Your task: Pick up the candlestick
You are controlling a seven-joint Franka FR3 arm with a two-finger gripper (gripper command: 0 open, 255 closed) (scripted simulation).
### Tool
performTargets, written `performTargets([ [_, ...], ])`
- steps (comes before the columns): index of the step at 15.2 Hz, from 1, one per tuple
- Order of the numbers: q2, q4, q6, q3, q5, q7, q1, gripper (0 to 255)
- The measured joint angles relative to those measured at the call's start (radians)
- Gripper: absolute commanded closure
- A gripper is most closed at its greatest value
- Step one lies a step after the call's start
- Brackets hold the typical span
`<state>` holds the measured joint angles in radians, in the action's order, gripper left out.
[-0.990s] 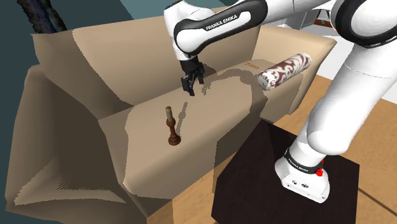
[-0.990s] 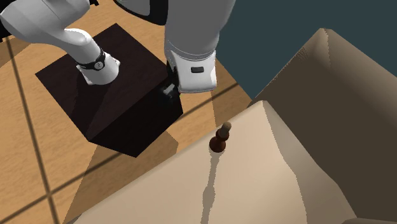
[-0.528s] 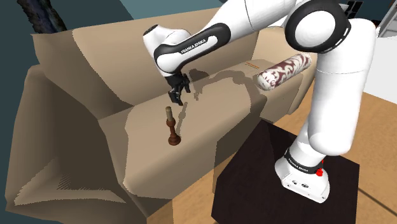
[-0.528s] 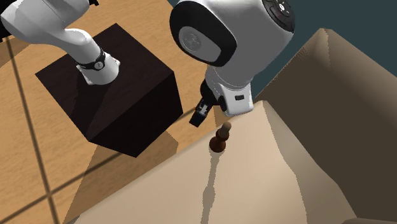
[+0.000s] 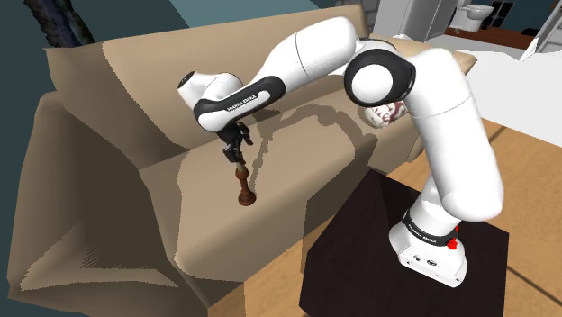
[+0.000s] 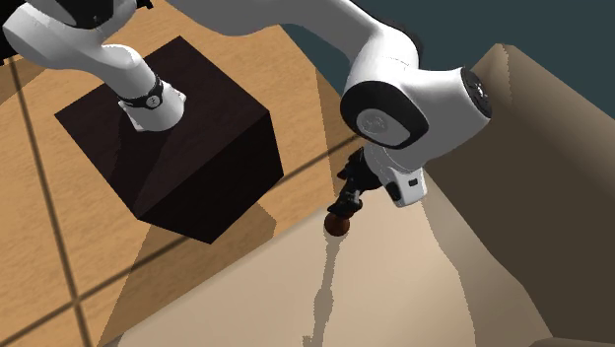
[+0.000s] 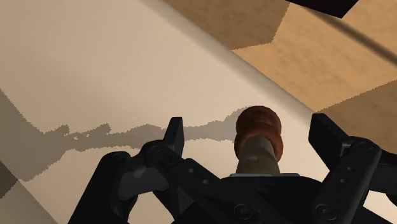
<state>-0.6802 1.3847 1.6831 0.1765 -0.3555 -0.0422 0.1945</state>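
While the dark brown candlestick (image 5: 243, 186) stands upright near the front edge of the tan sofa (image 5: 297, 153), the hand (image 5: 237, 155) hangs over its top, fingers (image 7: 175, 135) spread either side without touching it.

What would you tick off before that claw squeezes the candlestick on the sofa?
1. Claw open: ok, its fingers stand apart.
2. Candlestick between the fingers: ok, its top sits in the gap, untouched.
3. Candlestick upright on the sofa seat: ok.
4. Centred in the gap: ok, it sits roughly midway between the fingers.
5. Fingers low enough on the stem for a firm hold: cannot tell.
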Motion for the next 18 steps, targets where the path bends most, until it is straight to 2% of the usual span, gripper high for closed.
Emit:
performTargets([
  [6,-0.287,-0.325,-0.096,-0.024,-0.062,0.059,0.079,0],
  [10,-0.354,-0.384,-0.091,-0.031,-0.07,0.067,0.087,0],
  [14,-0.388,-0.391,-0.067,-0.033,-0.072,0.057,0.09,0],
  [15,-0.391,-0.393,-0.066,-0.034,-0.073,0.057,0.09,255],
  [18,-0.393,-0.395,-0.065,-0.034,-0.073,0.058,0.09,255],
])
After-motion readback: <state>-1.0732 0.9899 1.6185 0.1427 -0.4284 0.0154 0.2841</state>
